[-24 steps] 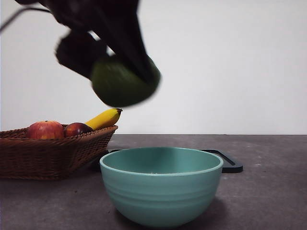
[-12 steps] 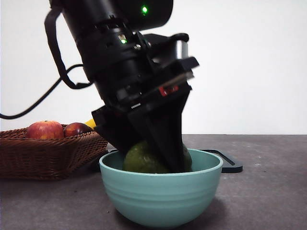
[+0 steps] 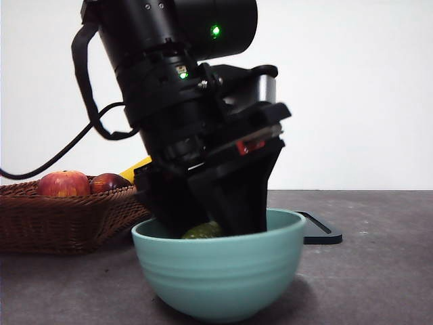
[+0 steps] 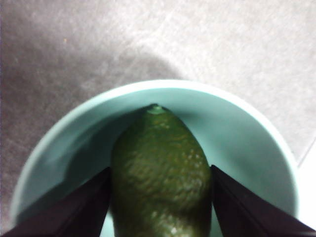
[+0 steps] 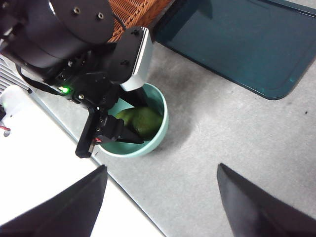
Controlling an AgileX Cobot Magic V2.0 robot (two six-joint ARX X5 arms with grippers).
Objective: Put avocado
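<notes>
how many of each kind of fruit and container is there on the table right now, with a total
avocado: 1, in the teal bowl between the left tool's jaws
red apples: 2, in the wicker basket
banana: 1, in the basket
teal bowl: 1
wicker basket: 1
dark tray: 1
total: 7

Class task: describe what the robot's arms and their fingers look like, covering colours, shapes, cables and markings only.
The left gripper sits on a bulky black cylindrical wrist with glowing green indicator lights, a small red marking, a silver-grey side panel and a looping black cable. Its black fingers are flat, tapering wedges. The right gripper shows only similar black wedge-shaped fingers.
</notes>
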